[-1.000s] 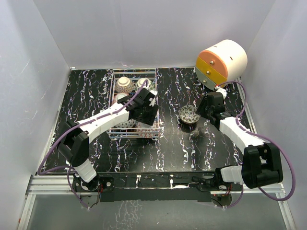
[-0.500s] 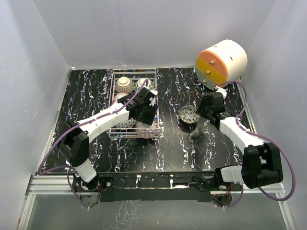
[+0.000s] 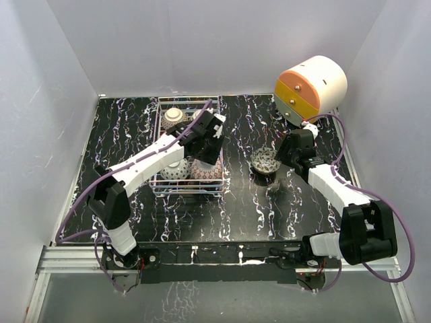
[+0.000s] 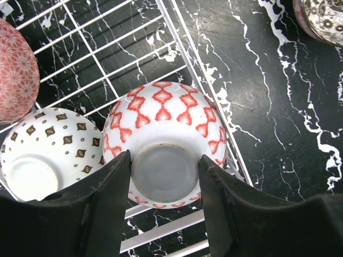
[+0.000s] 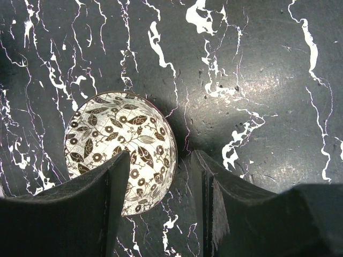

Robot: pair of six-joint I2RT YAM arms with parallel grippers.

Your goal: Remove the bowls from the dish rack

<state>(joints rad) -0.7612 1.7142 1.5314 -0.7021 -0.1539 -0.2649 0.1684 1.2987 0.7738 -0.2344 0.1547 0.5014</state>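
Observation:
An upside-down white bowl with red diamond marks (image 4: 163, 115) hangs over the near right corner of the wire dish rack (image 4: 177, 37). My left gripper (image 4: 163, 182) is shut on its white foot ring, and from above that gripper (image 3: 207, 148) sits over the rack (image 3: 185, 191). Beside it lie a brown-dotted bowl (image 4: 45, 147) and a pink bowl (image 4: 13, 75), both upside down. A leaf-patterned bowl (image 5: 115, 144) stands upright on the table. My right gripper (image 5: 161, 187) is open, straddling its rim without touching it.
A white-and-orange cylindrical drawer unit (image 3: 311, 87) lies at the back right corner. The leaf-patterned bowl (image 3: 264, 161) stands right of the rack, between the two arms. White walls enclose the black marbled table (image 3: 236, 208) on three sides.
My left gripper has closed on the red-marked bowl's foot ring and risen toward the far side with it. The right arm has not moved.

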